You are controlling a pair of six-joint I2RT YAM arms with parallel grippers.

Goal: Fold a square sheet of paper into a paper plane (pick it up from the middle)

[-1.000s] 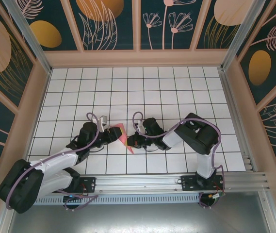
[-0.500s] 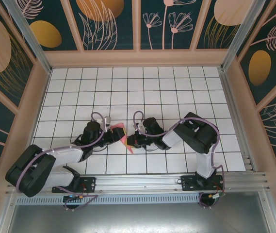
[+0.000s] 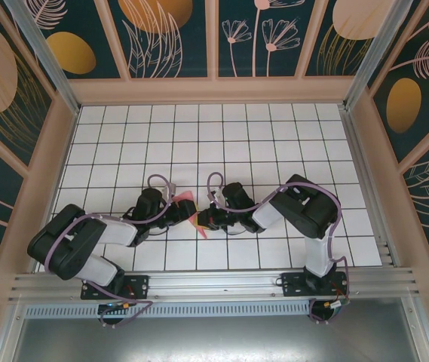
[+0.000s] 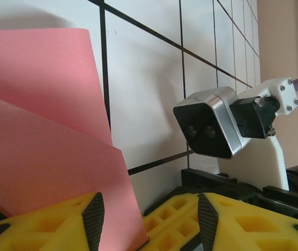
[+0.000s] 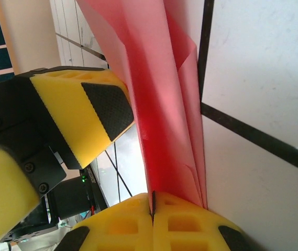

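Note:
The salmon-pink paper (image 3: 186, 202), folded into a narrow layered strip, stands on edge between the two grippers near the table's front middle. My right gripper (image 5: 152, 206) is shut on the lower end of the folded paper (image 5: 162, 104), its yellow fingers pressed together around the layers. My left gripper (image 4: 151, 230) is open, and a flap of the paper (image 4: 39, 136) runs down between its fingers close to the left pad (image 4: 93, 219). In the top view the left gripper (image 3: 177, 213) and the right gripper (image 3: 202, 219) face each other a few centimetres apart.
The right wrist's camera housing (image 4: 209, 128) sits close in front of the left gripper. One of the left gripper's yellow fingers (image 5: 80, 115) hangs just beside the paper. White grid tiles (image 3: 199, 136) stretch behind the arms, bounded by peach walls (image 3: 214, 90).
The left arm has folded inward, its elbow swinging right, and its gripper has edged closer to the paper. The right gripper and the paper have stayed in place.

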